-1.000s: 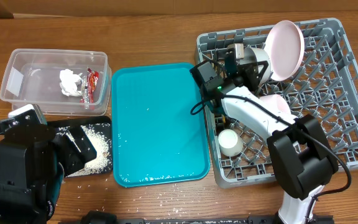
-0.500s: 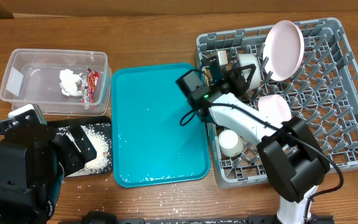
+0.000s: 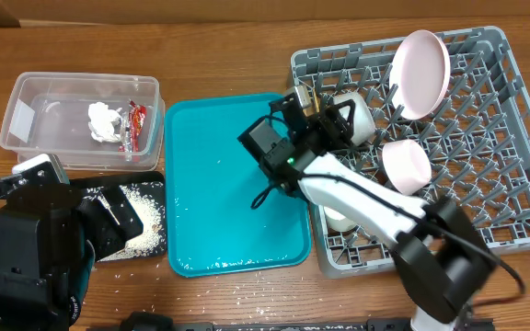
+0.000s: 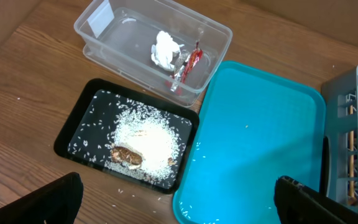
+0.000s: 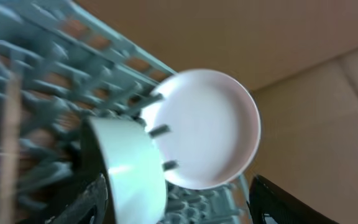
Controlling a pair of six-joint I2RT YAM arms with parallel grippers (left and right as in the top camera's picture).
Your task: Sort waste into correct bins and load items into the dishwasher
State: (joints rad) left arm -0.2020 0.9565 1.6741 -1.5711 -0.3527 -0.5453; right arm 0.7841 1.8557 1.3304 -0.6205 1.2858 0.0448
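Overhead, my right end effector (image 3: 331, 110) sits at the upper-left corner of the grey dish rack (image 3: 513, 198), right beside a white bowl (image 3: 355, 116) among the pegs. The pink plate (image 3: 420, 74) stands on edge just beyond, and a pink bowl (image 3: 405, 165) lies nearer me. I judge the step in hand to be seating that white bowl. I would want it tipped on edge between two peg rows, clear of the plate, and would then draw the fingers straight back so they do not drag it. The arm hides most of a small white cup (image 3: 337, 221), and from here I cannot tell how the fingers stand.

Left wrist: my left end effector (image 4: 178, 186) hangs above the bench (image 4: 17, 143), fingers wide apart and holding nothing, with only their tips in frame. Below, the clear tub (image 4: 98, 25) holds the crumpled tissue (image 4: 165, 48) and red wrapper (image 4: 191, 62). The black tray (image 4: 79, 124) carries the rice scraps (image 4: 142, 140). A thin wooden strip in the rack at the right edge may be the chopsticks (image 4: 351, 146), but it is too slight to be sure.

Right wrist: the picture is smeared. The fingers stand apart, with the white bowl against one of them and not pinched between both. The pink plate shows beyond it. The pegs blur together, so I cannot see whether the bowl is properly seated.
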